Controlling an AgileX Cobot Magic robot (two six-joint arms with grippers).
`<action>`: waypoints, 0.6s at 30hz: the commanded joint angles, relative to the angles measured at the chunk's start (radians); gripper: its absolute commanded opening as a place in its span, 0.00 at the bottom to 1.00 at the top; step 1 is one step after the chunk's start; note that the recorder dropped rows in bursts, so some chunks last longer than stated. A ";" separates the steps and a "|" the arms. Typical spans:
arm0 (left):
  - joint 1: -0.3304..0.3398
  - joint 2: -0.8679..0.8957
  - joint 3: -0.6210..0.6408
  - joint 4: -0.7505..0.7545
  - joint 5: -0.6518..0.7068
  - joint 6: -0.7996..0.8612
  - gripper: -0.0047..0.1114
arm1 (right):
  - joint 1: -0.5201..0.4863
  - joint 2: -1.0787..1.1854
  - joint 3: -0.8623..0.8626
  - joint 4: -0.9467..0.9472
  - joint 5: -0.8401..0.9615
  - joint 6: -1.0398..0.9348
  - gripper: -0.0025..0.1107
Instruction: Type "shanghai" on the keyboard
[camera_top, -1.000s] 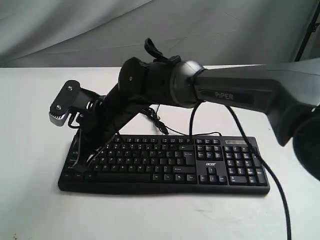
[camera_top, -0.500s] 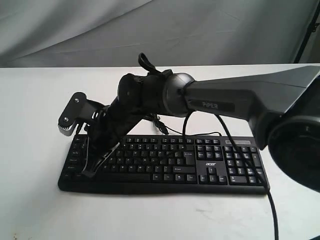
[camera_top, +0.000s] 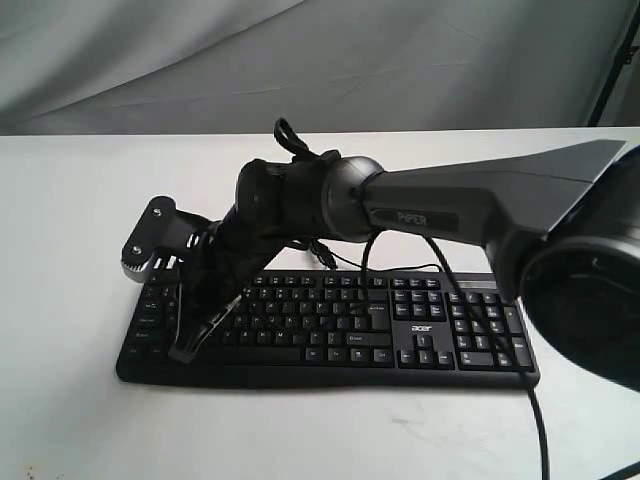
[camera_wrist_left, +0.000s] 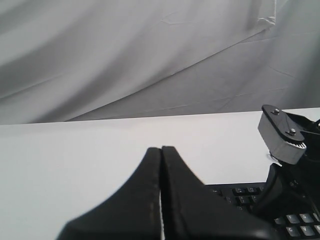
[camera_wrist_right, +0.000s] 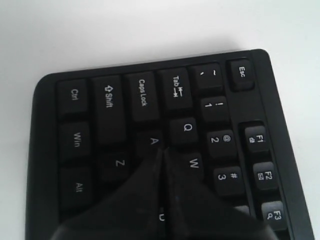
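The black keyboard (camera_top: 330, 322) with white legends and an "acer" logo lies on the white table (camera_top: 70, 220). My right arm reaches across it to its left end. The right gripper (camera_top: 185, 351) points down there, shut with nothing held. In the right wrist view the right gripper (camera_wrist_right: 161, 149) has its joined fingertips (camera_wrist_right: 170, 157) over the keyboard (camera_wrist_right: 115, 105), by the A key (camera_wrist_right: 153, 141) and the W key (camera_wrist_right: 194, 162); the S key is hidden under them. The left gripper (camera_wrist_left: 161, 148) is shut and empty, off the left end of the keyboard (camera_wrist_left: 245, 196).
The keyboard's thin black cable (camera_top: 337, 260) runs off behind it, under my right arm (camera_top: 440, 205). A grey cloth backdrop (camera_top: 150, 60) hangs behind the table. The right arm's grey wrist camera block (camera_wrist_left: 281, 136) shows in the left wrist view.
The right arm has dropped and shifted a little to the right, bringing its shut gripper lower over the keyboard's left end. The keyboard has not moved.
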 joint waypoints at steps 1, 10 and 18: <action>-0.006 -0.002 0.002 0.000 -0.006 -0.003 0.04 | 0.003 0.009 -0.006 0.006 0.017 0.002 0.02; -0.006 -0.002 0.002 0.000 -0.006 -0.003 0.04 | 0.001 -0.026 -0.006 -0.011 0.028 -0.001 0.02; -0.006 -0.002 0.002 0.000 -0.006 -0.003 0.04 | -0.058 -0.182 0.082 -0.048 0.110 0.014 0.02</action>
